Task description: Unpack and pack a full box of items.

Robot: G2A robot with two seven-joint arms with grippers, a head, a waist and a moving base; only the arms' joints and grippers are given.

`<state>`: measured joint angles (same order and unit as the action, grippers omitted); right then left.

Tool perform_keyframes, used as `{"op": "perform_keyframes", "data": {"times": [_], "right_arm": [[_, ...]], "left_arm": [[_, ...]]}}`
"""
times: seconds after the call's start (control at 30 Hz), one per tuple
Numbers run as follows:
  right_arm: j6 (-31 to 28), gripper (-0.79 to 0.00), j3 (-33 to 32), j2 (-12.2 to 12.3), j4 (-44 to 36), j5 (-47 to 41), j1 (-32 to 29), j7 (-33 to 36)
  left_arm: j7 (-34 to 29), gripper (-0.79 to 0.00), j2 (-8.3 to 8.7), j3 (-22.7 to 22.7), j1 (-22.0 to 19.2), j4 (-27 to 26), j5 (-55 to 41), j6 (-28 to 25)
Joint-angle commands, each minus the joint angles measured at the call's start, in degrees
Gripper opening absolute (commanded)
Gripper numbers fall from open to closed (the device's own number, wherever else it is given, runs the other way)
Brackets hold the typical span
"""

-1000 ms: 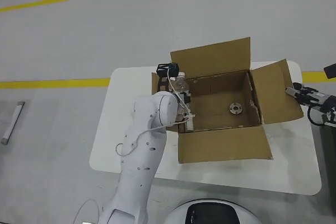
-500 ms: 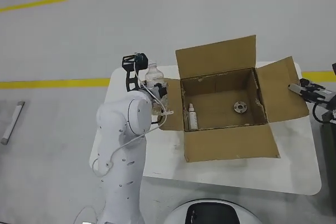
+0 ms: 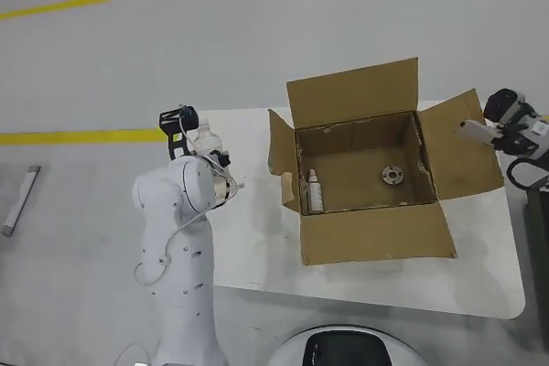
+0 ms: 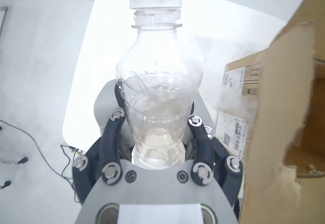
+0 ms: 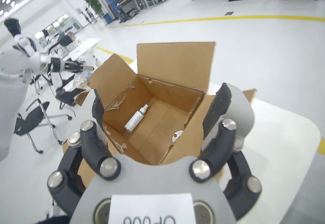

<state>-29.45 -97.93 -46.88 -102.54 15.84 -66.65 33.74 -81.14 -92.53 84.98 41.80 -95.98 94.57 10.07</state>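
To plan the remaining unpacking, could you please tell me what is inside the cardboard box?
The cardboard box holds a small white spray bottle lying by one wall and a round metal disc. Its near wall may hide a strip of floor.

White cabled arm (image 3: 178,242); grey right claw (image 5: 160,98), black silver-bolted fingers (image 5: 216,111).

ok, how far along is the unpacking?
Done: cardboard box stands open, flaps out. In hand: left gripper shut on a clear plastic bottle, outside the box over the table at its left end. Left: white spray bottle and round metal part lie in the box; right gripper open, empty.
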Motion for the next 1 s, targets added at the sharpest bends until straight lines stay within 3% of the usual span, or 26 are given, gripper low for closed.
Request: {"op": "perform_keyframes", "data": {"times": [0.0, 0.1, 0.13, 0.17, 0.27, 0.37, 0.4, 0.5, 0.53, 0.6, 0.63, 0.67, 0.7, 0.73, 0.97], "right_arm": [[0.3, -0.132, 2.7, -0.1, -1.9, 2.0, 0.3, 1.4], [2.3, -0.200, 8.2, -0.4, -2.0, 4.8, 2.6, 4.2], [3.4, -0.268, 10.3, -0.6, -1.5, 5.1, 3.6, 4.8], [4.3, -0.394, 12.5, -0.7, -0.9, 5.7, 4.8, 5.8], [6.3, -0.446, 18.7, -1.5, 2.2, 8.3, 9.0, 7.9], [7.7, -0.603, 23.8, -2.3, 5.9, 10.1, 12.7, 8.3], [8.2, -0.619, 25.2, -2.6, 7.0, 10.6, 13.9, 8.5], [8.7, -0.640, 27.8, -3.4, 10.4, 10.4, 16.7, 7.0], [8.5, -0.785, 27.6, -3.6, 11.5, 9.9, 17.3, 4.8], [6.7, -0.785, 26.9, -3.6, 13.1, 10.4, 17.3, 1.6], [5.7, -0.785, 26.2, -3.6, 14.1, 10.1, 17.0, 0.3], [5.2, -0.785, 25.6, -3.5, 14.7, 9.6, 16.9, -0.5], [5.2, -0.785, 25.6, -3.5, 14.7, 9.6, 16.9, -0.5], [5.2, -0.785, 25.6, -3.5, 14.7, 9.6, 16.9, -0.5], [5.2, -0.785, 25.6, -3.5, 14.7, 9.6, 16.9, -0.5]], "left_arm": [[-0.2, -0.785, 0.09, 0.2, 0.2, 2.7, -0.5, -0.8], [-0.4, -0.785, 0.08, -1.1, 0.6, 6.5, -0.8, -2.4], [-0.3, -0.785, 0.04, -1.5, 0.8, 7.7, -1.4, -2.6], [0.0, -0.785, 0.05, -2.2, 0.8, 8.7, -0.6, -3.0], [0.0, -0.785, -0.14, -4.5, 1.3, 11.9, -1.4, -4.7], [0.0, -0.785, -0.27, -5.7, 1.4, 14.8, -1.9, -4.8], [0.2, -0.785, -0.30, -6.2, 1.3, 15.7, -1.6, -4.8], [0.9, -0.785, -0.49, -7.1, 1.2, 17.8, -2.8, -4.6], [1.0, -0.785, -0.54, -7.3, 1.2, 18.6, -3.3, -4.4], [1.5, -0.785, -0.59, -7.5, 1.0, 19.9, -3.7, -4.0], [1.7, -0.733, -0.62, -7.6, 0.8, 20.6, -4.0, -3.9], [1.9, -0.551, -0.65, -7.7, 0.7, 21.3, -4.4, -3.9], [2.0, -0.123, -0.67, -7.9, 0.5, 22.0, -4.5, -3.9], [2.1, 0.000, -0.68, -8.1, 0.3, 22.6, -4.5, -3.9], [2.5, 0.000, -0.68, -8.2, -0.8, 24.3, -5.1, -2.9]]}}
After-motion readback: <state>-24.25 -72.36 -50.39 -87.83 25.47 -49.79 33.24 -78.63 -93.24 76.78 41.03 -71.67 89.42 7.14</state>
